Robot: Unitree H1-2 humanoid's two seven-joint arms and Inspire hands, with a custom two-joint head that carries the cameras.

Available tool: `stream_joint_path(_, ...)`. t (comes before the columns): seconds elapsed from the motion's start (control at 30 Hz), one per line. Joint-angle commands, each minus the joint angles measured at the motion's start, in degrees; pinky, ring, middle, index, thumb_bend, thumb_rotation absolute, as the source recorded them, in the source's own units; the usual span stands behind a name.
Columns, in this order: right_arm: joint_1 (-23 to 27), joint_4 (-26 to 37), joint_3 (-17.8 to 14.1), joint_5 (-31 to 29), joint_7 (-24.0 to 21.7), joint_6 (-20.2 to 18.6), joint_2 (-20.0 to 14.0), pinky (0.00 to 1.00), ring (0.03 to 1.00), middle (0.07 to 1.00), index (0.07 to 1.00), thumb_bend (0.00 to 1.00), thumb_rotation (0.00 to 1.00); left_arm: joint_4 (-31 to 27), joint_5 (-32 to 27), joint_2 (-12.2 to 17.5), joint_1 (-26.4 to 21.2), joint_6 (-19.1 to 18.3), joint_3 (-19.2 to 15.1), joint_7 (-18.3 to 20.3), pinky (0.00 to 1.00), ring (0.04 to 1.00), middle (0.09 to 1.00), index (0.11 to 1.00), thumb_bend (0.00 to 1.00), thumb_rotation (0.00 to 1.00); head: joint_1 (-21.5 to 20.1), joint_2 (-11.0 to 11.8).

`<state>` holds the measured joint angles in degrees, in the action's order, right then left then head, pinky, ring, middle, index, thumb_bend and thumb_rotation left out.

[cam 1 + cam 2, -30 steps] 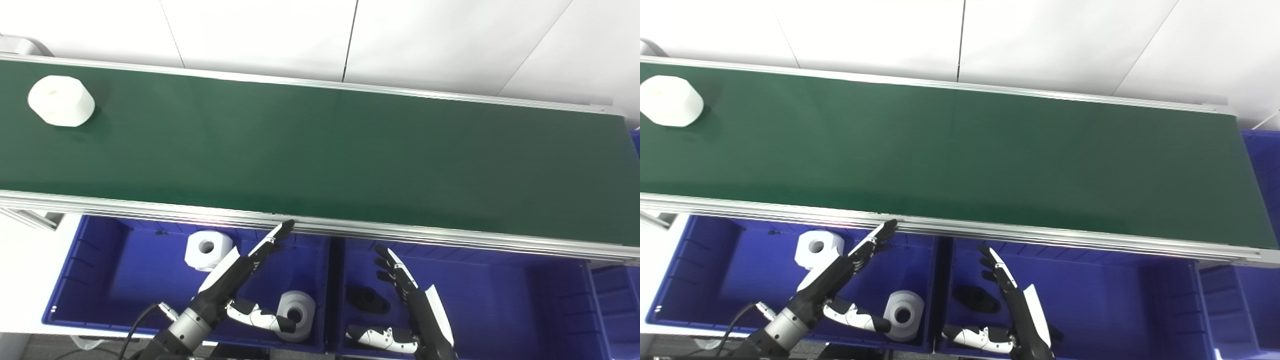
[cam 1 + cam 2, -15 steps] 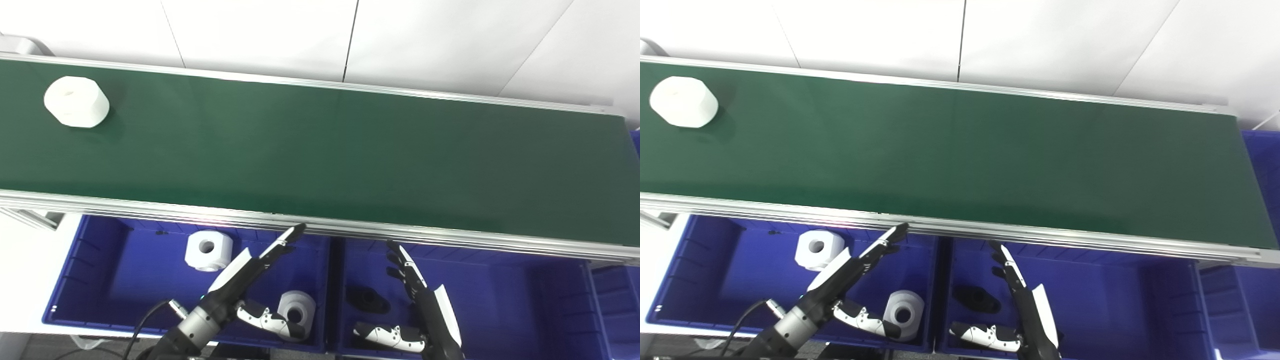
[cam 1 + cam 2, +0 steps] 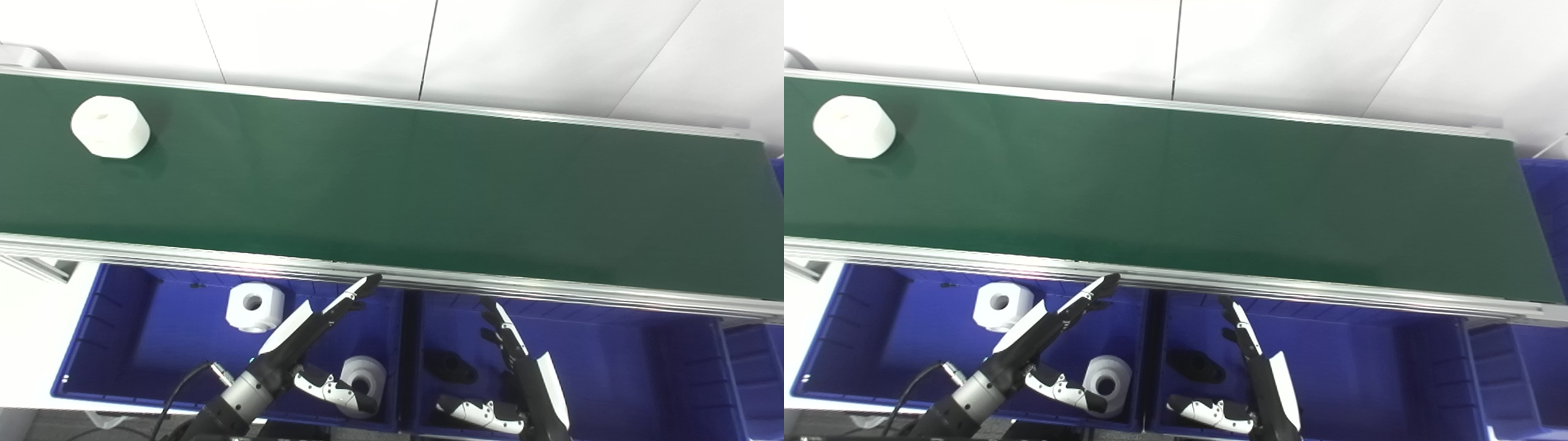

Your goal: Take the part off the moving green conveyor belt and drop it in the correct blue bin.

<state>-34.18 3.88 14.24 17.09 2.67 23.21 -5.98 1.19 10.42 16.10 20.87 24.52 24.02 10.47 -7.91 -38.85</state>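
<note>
Right now the white, faceted nut-shaped plastic part sits on the dark green conveyor belt at its far left end, toward the back edge, well apart from both hands. The left hand hangs over the left blue plastic bin, fingers stretched out flat toward the belt's aluminium front rail, thumb splayed downward, holding nothing. The right hand hovers over the middle blue plastic bin with fingers extended and apart, thumb out to the side, equally empty.

Two similar white hollow parts already lie in the left bin, one near its back wall and one near its front right corner; a flat black part lies in the middle bin. Judging from that sorting, the left bin looks like the proper destination for the white piece.

The step in hand appears to be waiting and lining up for the catch; no grasp has begun. The next move would call for the left hand to rise over the rail, reach across to the far side of the belt, and time its closing to the part's travel. Its smooth, blocky sides should suit a wrap from above, though a mistimed reach could knock it aside
</note>
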Motion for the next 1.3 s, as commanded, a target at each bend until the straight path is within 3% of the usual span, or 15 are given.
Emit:
stream_joint_path(0.0,-0.56,1.06,0.03,-0.03,0.60,3.38,0.04,0.85,0.932,0.965,0.944,0.90,0.36,-0.61,-0.85,0.55,0.00,2.40,0.11,-0.30,0.89,0.951,0.978,0.967,0.82,0.30,0.07,0.09)
stream_joint_path(0.27,-0.05,0.46,0.47,-0.28,1.09,3.63,-0.17,0.84,0.921,0.956,0.939,0.91,0.36,-0.31,-1.00,0.64,-0.18,2.40,0.25,-0.67,0.88,0.946,0.973,0.961,0.82,0.29,0.51,0.50)
stream_joint_path(0.37,0.01,-0.35,0.42,-0.67,1.06,3.52,-0.33,0.84,0.922,0.960,0.941,0.91,0.36,0.74,-0.53,0.62,-0.40,2.41,0.92,-1.60,0.88,0.943,0.972,0.961,0.82,0.30,4.42,4.14)
stream_joint_path(0.4,0.17,-0.76,0.59,-1.14,1.09,3.59,-0.57,0.84,0.921,0.959,0.941,0.91,0.36,1.06,-0.34,0.54,-0.45,2.41,1.09,-1.84,0.88,0.944,0.971,0.960,0.82,0.31,4.42,4.14)
stream_joint_path(0.5,1.06,-2.42,1.45,-2.04,2.02,3.70,-1.94,0.84,0.922,0.960,0.942,0.90,0.35,2.33,-0.16,0.18,-0.78,2.41,1.84,-2.30,0.87,0.939,0.965,0.941,0.82,0.34,9.82,7.62)
stream_joint_path(0.67,1.81,-4.11,2.27,-2.77,3.24,3.68,-3.57,0.86,0.945,0.975,0.958,0.91,0.38,4.20,0.10,-0.05,-1.91,2.41,3.74,-4.22,0.82,0.895,0.932,0.915,0.82,0.33,14.27,10.21)
stream_joint_path(1.27,3.88,-6.23,4.35,-3.99,5.29,3.71,-5.79,0.93,0.975,0.991,0.980,0.90,0.36,5.77,-0.37,-0.34,-3.35,2.40,5.26,-5.35,0.77,0.862,0.907,0.874,0.83,0.29,15.56,12.11)
